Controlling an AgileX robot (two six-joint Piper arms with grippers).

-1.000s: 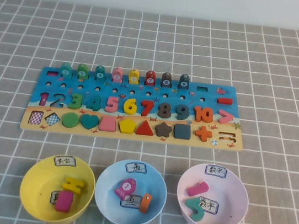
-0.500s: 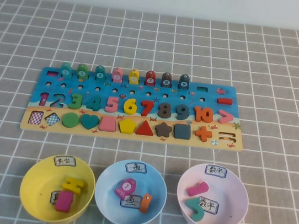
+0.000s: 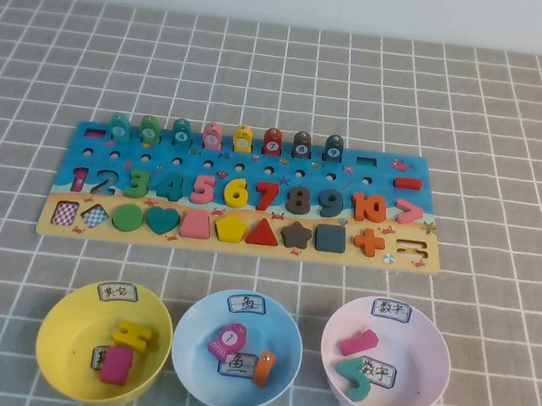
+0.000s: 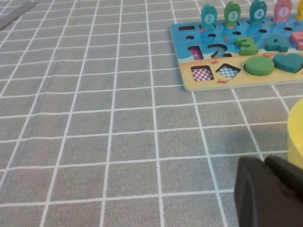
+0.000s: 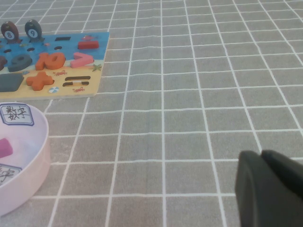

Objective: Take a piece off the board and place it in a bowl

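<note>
Black L hand [image 4: 270, 191], R hand [image 5: 270, 189] low

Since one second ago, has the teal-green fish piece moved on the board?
No. The teal-green fish piece stands at the far-left end of the fish row on the board, as before. Neither hand appears in the high view.

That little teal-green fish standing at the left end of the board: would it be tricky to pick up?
Probably light and stiff: the teal-green fish looks like a small painted token. Standing upright at the far edge of the board, it may tip if nudged. Its paint could be slippery. The left claw and right claw are both off the board.
</note>
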